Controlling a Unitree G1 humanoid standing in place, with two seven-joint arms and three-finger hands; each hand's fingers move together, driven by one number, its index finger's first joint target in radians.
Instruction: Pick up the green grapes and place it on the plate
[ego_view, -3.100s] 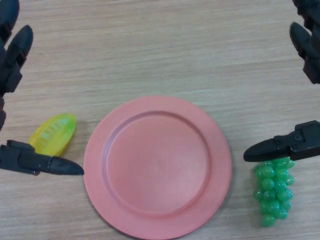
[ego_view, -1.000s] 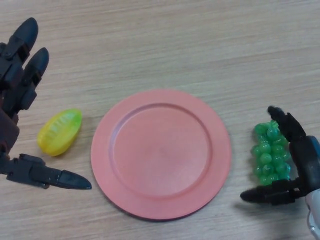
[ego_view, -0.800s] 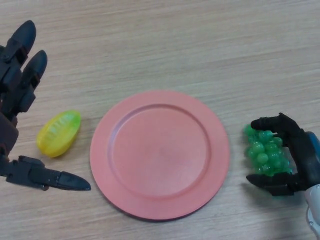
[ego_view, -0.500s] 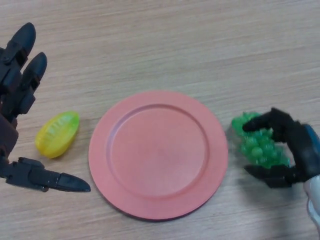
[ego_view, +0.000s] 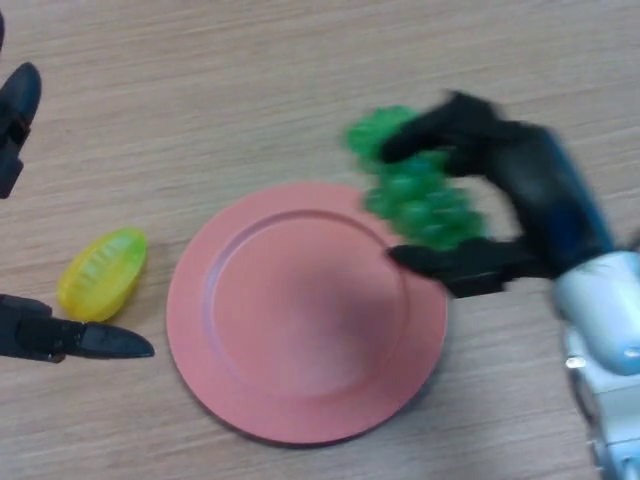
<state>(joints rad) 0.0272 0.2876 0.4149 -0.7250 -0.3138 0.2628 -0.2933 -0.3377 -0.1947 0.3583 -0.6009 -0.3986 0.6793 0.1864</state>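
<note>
The bunch of green grapes (ego_view: 412, 188) hangs in the air over the upper right rim of the pink plate (ego_view: 300, 320). My right hand (ego_view: 500, 200) is shut on the bunch, fingers curled over its top and thumb under it. My left hand (ego_view: 60, 338) shows at the left edge, open, with its thumb lying low near the yellow fruit and its fingers at the upper left corner.
A yellow star fruit piece (ego_view: 102, 274) lies on the wooden table (ego_view: 250, 90) just left of the plate, between the parts of my left hand.
My right hand closed round the grapes on the table right of the plate, lifted them and carried them left and up over the plate's rim. The left hand shifted slightly toward the left edge.
</note>
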